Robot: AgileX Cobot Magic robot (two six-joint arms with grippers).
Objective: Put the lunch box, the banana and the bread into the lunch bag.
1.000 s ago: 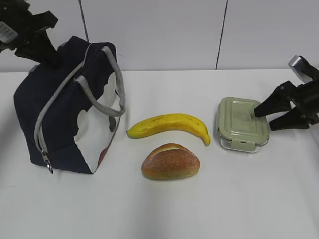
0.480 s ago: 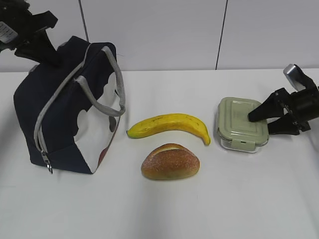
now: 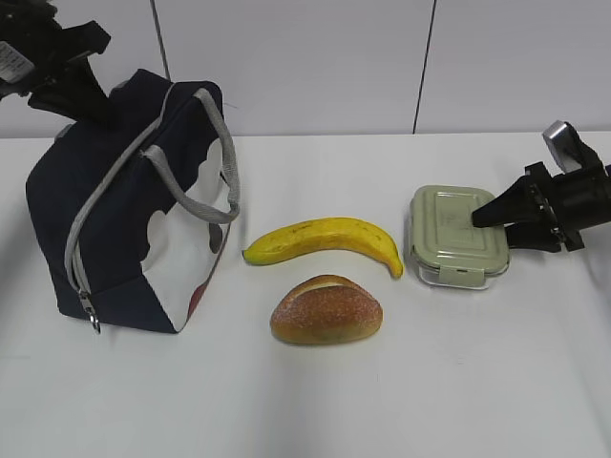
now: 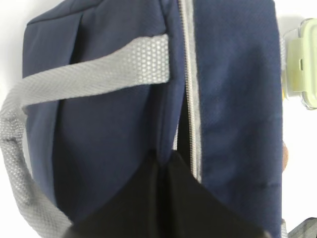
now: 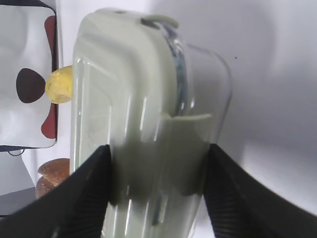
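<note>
The navy lunch bag stands at the left, its grey zipper band parted near the top. My left gripper is shut on a fold of the lunch bag beside the zipper, fingertips together. The banana lies mid-table with the bread just in front of it. At the right sits the green-lidded lunch box. My right gripper grips its right end. In the right wrist view both fingers press against the lunch box, one on the lid and one on the clear base, gripper closed on it.
The bag's grey strap handles hang over its white side panel. A white wall runs behind the table. Past the lunch box, the right wrist view shows the banana tip and the bread.
My right gripper slid left over the lunch box's end and closed its fingers onto it; the box shifted slightly left. The left gripper and bag stayed still.
</note>
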